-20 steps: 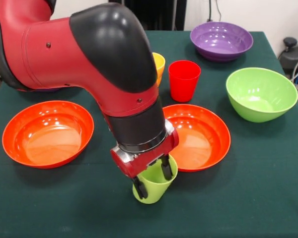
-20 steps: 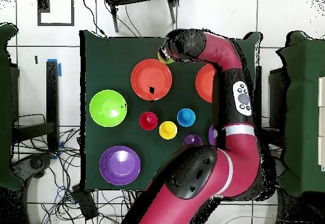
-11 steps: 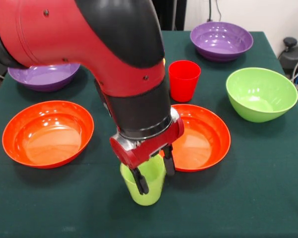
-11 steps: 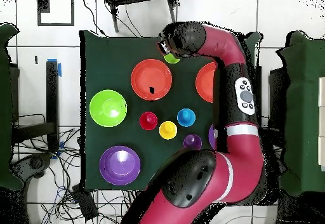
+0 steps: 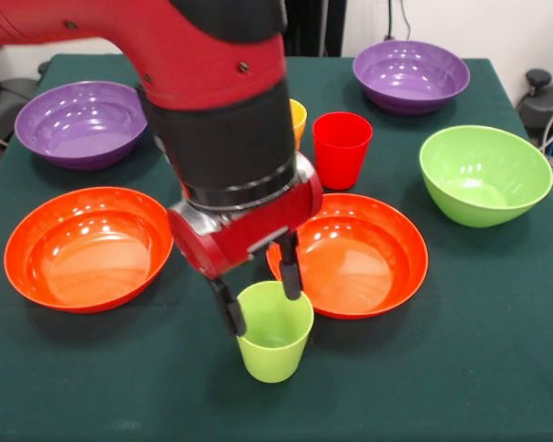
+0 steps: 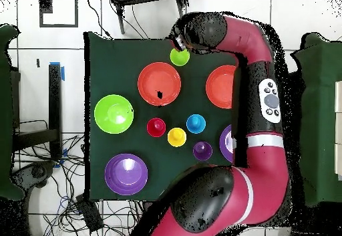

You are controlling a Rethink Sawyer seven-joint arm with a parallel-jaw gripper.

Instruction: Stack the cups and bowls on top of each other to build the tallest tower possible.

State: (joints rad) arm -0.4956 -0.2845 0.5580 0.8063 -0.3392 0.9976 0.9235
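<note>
The light green cup (image 5: 275, 331) stands upright near the table's (image 5: 498, 368) front edge, bare cloth beside it, while the gripper (image 5: 258, 293) hovers above its rim, jaws spread wide.

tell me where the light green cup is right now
In the front view the light green cup stands upright on the table near the front edge, just in front of the right-hand orange bowl, with the open gripper just above its rim.
</note>
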